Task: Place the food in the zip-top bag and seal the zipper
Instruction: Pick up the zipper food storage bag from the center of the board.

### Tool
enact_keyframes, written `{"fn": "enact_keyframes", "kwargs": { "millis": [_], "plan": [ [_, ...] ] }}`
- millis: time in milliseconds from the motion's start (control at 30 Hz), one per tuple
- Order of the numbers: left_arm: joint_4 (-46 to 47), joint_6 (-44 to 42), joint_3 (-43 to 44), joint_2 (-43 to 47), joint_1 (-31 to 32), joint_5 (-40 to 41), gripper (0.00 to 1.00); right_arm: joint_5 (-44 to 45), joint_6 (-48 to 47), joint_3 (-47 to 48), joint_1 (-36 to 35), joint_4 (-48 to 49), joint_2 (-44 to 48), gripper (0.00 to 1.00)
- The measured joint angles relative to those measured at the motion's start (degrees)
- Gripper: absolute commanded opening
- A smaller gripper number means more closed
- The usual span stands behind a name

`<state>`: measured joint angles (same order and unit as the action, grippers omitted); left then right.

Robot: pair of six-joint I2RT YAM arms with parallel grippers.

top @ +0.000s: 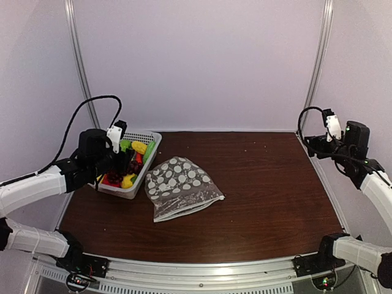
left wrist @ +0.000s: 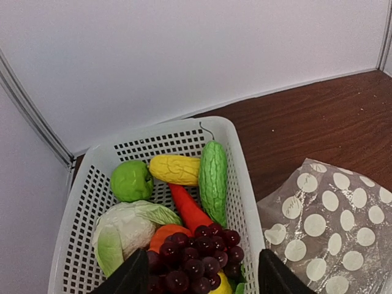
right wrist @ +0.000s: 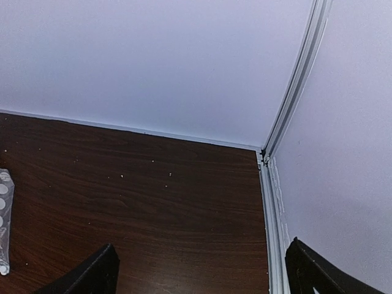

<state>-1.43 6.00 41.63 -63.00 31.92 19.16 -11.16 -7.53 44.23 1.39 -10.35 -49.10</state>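
Note:
The food lies in a white mesh basket [top: 149, 160] at the left: a green bell pepper, yellow corn [left wrist: 176, 169], a green gourd [left wrist: 213, 180], a red pepper [left wrist: 187, 208], a pale cabbage [left wrist: 125, 229], an orange piece [left wrist: 165, 233] and dark purple grapes [left wrist: 196, 257]. My left gripper [top: 125, 162] is open just above the grapes, one finger on either side of them [left wrist: 202, 278]. The dotted zip-top bag [top: 180, 187] lies flat right of the basket [left wrist: 324, 226], and I cannot make out its zipper. My right gripper [top: 313, 144] is open and empty at the far right [right wrist: 205, 272].
The basket's right rim [left wrist: 245, 202] stands between the food and the bag. The white back wall and a metal corner post [right wrist: 294, 92] are close to my right gripper. A corner of the bag shows at the left edge of the right wrist view [right wrist: 3, 220].

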Motion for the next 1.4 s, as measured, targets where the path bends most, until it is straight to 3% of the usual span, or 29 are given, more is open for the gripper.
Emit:
{"fn": "enact_keyframes", "kwargs": {
  "millis": [267,467,733,900,1067,1233,1400],
  "plan": [
    [-3.1,1.6,6.4,-9.4,-0.7,-7.6,0.54,-5.2,-9.5,-1.1,-1.0,-3.5,-0.8,0.88],
    [-10.0,4.8,16.4,-19.4,-0.7,-11.1,0.48,-8.7,-17.3,-1.1,-7.8,-7.1,-6.4,0.78],
    [-19.4,9.4,29.8,-31.4,-0.2,-11.1,0.42,-10.8,-23.9,-4.6,-15.0,-9.1,-8.3,0.74],
    [-23.5,12.5,35.4,-37.5,0.0,-9.2,0.37,-11.1,-26.7,-4.9,-18.6,-10.4,-7.5,0.63],
    [-26.7,15.0,36.7,-40.2,0.0,-8.5,0.37,-9.5,-30.5,-0.3,-29.9,-14.6,-14.3,0.55],
    [-28.9,16.3,36.7,-40.2,0.0,-8.7,0.48,-4.8,-34.9,12.6,-44.2,-17.7,-28.7,0.43],
    [-29.3,17.1,34.1,-35.8,0.0,-10.0,0.51,-0.5,-38.0,24.7,-53.7,-18.3,-41.2,0.35]
  ]
}}
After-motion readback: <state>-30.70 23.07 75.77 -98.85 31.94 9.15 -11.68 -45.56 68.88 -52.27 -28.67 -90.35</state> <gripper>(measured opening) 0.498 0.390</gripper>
